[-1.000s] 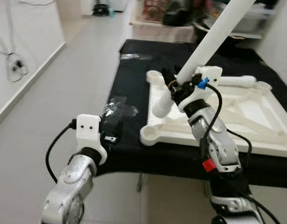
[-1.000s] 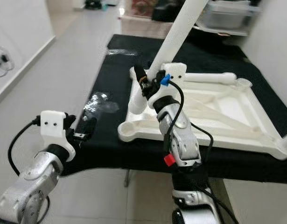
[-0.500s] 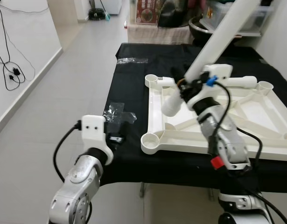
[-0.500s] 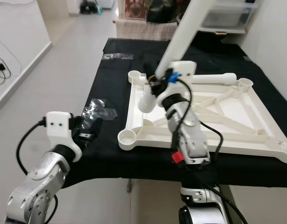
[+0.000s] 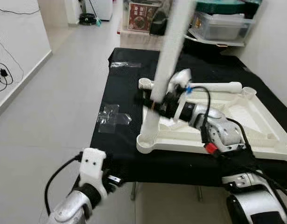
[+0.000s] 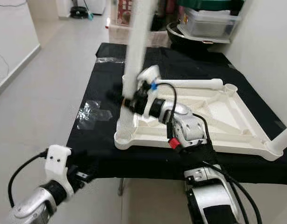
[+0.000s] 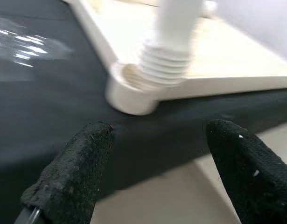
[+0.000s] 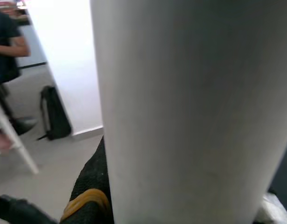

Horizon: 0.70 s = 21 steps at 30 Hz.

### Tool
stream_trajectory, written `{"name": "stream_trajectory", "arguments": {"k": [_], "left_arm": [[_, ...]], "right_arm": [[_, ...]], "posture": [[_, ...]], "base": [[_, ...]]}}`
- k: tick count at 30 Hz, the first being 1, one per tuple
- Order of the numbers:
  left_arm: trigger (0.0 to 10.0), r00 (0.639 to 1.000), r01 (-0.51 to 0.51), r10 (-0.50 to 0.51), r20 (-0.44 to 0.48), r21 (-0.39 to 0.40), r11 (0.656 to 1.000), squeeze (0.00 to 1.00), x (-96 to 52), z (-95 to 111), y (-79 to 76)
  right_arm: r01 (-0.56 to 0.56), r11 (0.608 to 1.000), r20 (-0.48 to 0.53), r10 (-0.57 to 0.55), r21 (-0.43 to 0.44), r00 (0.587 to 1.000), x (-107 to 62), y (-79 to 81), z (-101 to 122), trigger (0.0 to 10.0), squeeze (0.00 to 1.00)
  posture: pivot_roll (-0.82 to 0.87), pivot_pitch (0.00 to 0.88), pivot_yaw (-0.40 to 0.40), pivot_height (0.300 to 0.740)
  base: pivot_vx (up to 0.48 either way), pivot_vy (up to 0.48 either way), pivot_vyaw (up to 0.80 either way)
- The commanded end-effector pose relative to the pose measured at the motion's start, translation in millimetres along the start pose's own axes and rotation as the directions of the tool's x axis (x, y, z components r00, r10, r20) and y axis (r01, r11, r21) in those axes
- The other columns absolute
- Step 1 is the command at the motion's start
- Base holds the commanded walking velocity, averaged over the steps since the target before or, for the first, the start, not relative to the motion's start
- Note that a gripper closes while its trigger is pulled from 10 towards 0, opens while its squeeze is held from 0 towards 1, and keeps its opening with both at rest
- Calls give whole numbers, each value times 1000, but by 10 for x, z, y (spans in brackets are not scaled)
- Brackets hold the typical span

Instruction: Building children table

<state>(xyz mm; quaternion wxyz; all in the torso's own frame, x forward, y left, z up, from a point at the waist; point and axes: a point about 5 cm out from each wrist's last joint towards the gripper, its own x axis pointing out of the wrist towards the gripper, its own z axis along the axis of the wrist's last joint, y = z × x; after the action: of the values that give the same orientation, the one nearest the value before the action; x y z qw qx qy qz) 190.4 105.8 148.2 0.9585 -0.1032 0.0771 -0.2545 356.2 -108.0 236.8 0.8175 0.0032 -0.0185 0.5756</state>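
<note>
The white table top (image 5: 255, 128) lies upside down on the black-covered table (image 5: 120, 100). My right gripper (image 5: 153, 100) is shut on a long white leg (image 5: 170, 46), held almost upright. The leg's threaded end (image 7: 166, 65) meets the mouth of the near-left corner socket (image 7: 129, 95); how deep it sits I cannot tell. My left gripper (image 7: 157, 158) is open, low before the table's front edge, its fingers (image 7: 73, 172) facing that socket. A second leg (image 5: 215, 86) lies along the top's far side.
Crumpled clear plastic (image 5: 113, 116) lies on the cloth left of the top, another piece (image 5: 124, 64) near the far-left corner. Storage boxes (image 5: 218, 25) stand behind the table. A white leg (image 6: 284, 140) rises at the near-right corner. A person (image 8: 8, 46) sits in the right wrist view.
The view has pulled back. My right gripper swung the leg from leaning right to almost upright and carried its lower end to the near-left socket. My left arm dropped lower.
</note>
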Motion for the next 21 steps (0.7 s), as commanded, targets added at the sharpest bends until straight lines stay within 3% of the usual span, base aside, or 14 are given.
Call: {"name": "stream_trajectory", "arguments": {"k": [1, 2, 9, 21], "left_arm": [[10000, 998, 54, -54, -19, -25, 998, 0, -32, -15, -90], [10000, 996, 82, -83, -29, -43, 996, 0, -73, -38, -173], [10000, 996, 78, -80, -46, -45, 996, 0, -170, -69, -208], [10000, 993, 85, -90, -81, -53, 995, 0, -305, -70, -273]], "right_arm": [[-53, 998, 40, 55, -36, 998, -2, -32, 131, 10000, 0], [-111, 994, 101, 111, -7, 989, 24, -81, 231, 10000, 0], [-205, 978, 182, 208, -35, 961, 30, -138, 417, 10000, 0], [-326, 939, 124, 338, -108, 933, 148, -80, 342, 10000, 0]], "posture": [[125, 165, -118, 740], [135, 183, -120, 740], [157, 215, -123, 740], [181, 224, -112, 740]], "base": [[0, 0, 0], [0, 0, 0], [0, 0, 0], [0, 0, 0]]}}
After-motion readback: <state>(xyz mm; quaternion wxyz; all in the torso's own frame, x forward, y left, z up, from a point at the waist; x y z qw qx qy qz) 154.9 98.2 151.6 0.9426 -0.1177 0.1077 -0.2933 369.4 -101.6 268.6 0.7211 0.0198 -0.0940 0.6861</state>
